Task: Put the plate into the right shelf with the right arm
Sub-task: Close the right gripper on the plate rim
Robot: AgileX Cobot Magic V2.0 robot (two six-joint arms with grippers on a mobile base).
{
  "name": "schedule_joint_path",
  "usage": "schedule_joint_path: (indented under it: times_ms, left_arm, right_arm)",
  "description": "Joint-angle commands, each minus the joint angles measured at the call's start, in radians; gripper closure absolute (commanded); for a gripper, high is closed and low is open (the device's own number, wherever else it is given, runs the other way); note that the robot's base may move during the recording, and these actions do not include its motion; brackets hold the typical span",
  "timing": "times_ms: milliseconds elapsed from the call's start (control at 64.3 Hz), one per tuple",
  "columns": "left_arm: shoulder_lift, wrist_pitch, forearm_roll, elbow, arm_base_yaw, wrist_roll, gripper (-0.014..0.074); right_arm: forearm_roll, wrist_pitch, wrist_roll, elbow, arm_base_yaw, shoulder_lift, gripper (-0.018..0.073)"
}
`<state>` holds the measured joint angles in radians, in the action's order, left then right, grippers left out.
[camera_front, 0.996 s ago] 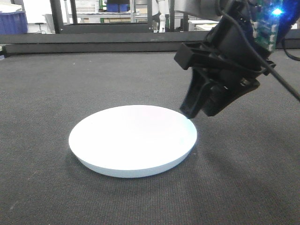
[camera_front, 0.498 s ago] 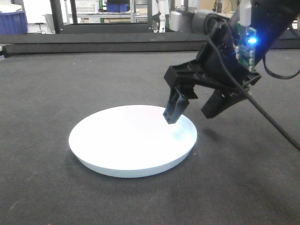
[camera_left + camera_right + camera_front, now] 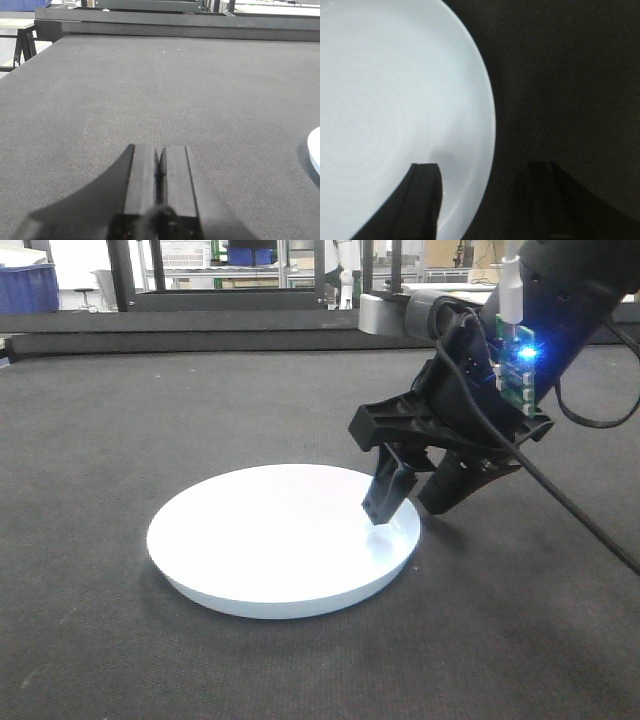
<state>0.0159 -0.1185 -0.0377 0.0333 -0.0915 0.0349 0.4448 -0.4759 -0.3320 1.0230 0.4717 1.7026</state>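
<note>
The white plate (image 3: 270, 540) lies flat on the dark grey table (image 3: 100, 420), in the lower middle of the front view. Its right-hand rim sits under the right gripper (image 3: 408, 510). That gripper's jaws stand apart and straddle the rim, one finger over the plate's inner slope and the other over bare table just outside the edge.

The right wrist view agrees. The plate (image 3: 385, 100) fills the upper left, and its rim curves down between the two dark fingers, with the right gripper (image 3: 487, 200) roughly centred on the edge. The plate is round, so it has no long axis. What matters is that the rim crosses the gap, which I judge suits a pinch on the edge. The fingertips are lost in shadow, so I cannot tell whether either touches the plate, or whether the outer one is low enough to catch the lip.

The left gripper (image 3: 160, 170) is pressed together on nothing, well above the table. In its view the plate (image 3: 315, 155) is cut off to a sliver at the right edge, well apart. The right arm is plainly nearer. A shelf can be made out in the background of the front view.
</note>
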Motion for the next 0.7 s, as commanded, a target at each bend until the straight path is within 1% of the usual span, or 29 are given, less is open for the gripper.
schedule_joint_path:
  times_ms: [0, 47, 498, 576, 684]
  left_arm:
    - [0.005, 0.086, -0.004, 0.008, 0.001, -0.003, 0.0643]
    - [0.005, 0.086, -0.004, 0.008, 0.001, -0.003, 0.0643]
    - [0.005, 0.086, -0.004, 0.008, 0.001, -0.003, 0.0643]
    - [0.005, 0.086, -0.004, 0.008, 0.001, -0.003, 0.0643]
    - [0.005, 0.086, -0.004, 0.008, 0.001, -0.003, 0.0643]
  right_arm:
    - [0.014, 0.015, -0.005, 0.034, -0.002, -0.041, 0.0199]
    - [0.014, 0.012, -0.005, 0.034, -0.002, -0.041, 0.0212]
    - [0.013, 0.004, -0.005, 0.034, -0.003, -0.011, 0.0218]
    - [0.013, 0.001, -0.005, 0.034, -0.003, 0.004, 0.0257]
    - [0.013, -0.01, -0.005, 0.034, -0.003, 0.009, 0.037]
